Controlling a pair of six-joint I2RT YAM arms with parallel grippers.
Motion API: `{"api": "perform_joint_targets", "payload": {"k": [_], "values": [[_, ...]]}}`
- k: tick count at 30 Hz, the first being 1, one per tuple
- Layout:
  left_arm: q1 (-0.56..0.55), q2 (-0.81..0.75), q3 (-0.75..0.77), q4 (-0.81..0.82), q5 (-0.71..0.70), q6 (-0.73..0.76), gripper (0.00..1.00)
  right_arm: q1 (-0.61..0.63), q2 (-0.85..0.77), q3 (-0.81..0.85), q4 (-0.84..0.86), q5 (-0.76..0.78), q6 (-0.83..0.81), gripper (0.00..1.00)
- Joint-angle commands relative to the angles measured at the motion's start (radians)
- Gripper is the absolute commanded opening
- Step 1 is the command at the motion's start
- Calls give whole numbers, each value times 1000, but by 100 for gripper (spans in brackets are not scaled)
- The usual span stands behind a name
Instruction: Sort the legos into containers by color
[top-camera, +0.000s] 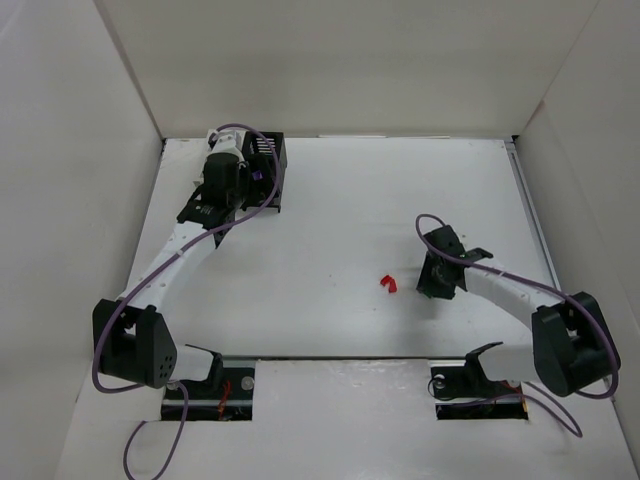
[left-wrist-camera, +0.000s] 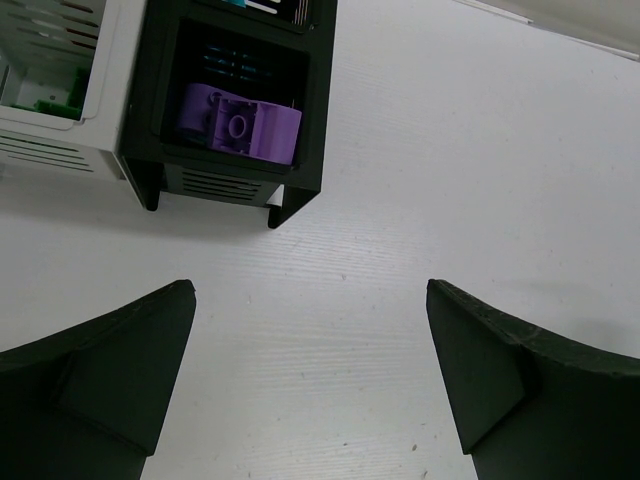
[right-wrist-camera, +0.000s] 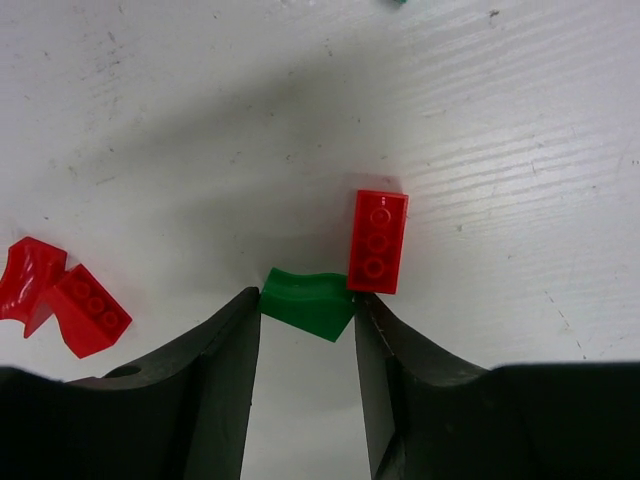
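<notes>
Pinching at the very tips of my right gripper (right-wrist-camera: 307, 304), I am holding a small green curved plastic lego piece (right-wrist-camera: 303, 298) that is lying flat on the white table (top-camera: 350, 200). My two fingers are standing narrow, one against each end of it. Its long axis is running straight across my jaws from finger to finger, so I am catching it lengthwise, and only by the outermost part of my fingertips. How firm that hold is I am not able to tell. A red three-stud plastic brick (right-wrist-camera: 378, 240) is lying with its long axis pointing away from me. Its near end is touching both the green piece's right corner and the tip of my right finger, so I am judging that a straight lift is what will leave it behind. Two more red lego pieces (right-wrist-camera: 70, 300) are lying off to my left, apart from my fingers. The joined slatted boxes are sitting in the far left corner, well apart from me across the table. My left gripper (left-wrist-camera: 310, 290) is hovering just before them, spread wide with nothing in it, so that arm is by far the nearer one. The black box (left-wrist-camera: 300, 100) is holding a purple brick (left-wrist-camera: 240, 125), and the white box (left-wrist-camera: 100, 120) is showing a bit of green inside, so I am taking the white one as this piece's place.
</notes>
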Motion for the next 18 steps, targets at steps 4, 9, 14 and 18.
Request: {"api": "perform_joint_targets", "payload": {"k": [4, 9, 14, 18], "values": [[-5, -40, -3, 34, 10, 1, 100, 45, 6, 51, 17, 16, -3, 39], [-5, -51, -36, 77, 183, 21, 100, 115, -91, 104, 84, -32, -150, 39], [-5, -17, -57, 178, 504, 6, 100, 181, -247, 118, 344, -333, -562, 39], [-51, 41, -81, 276, 739, -72, 100, 275, -286, 172, 385, -417, -759, 39]]}}
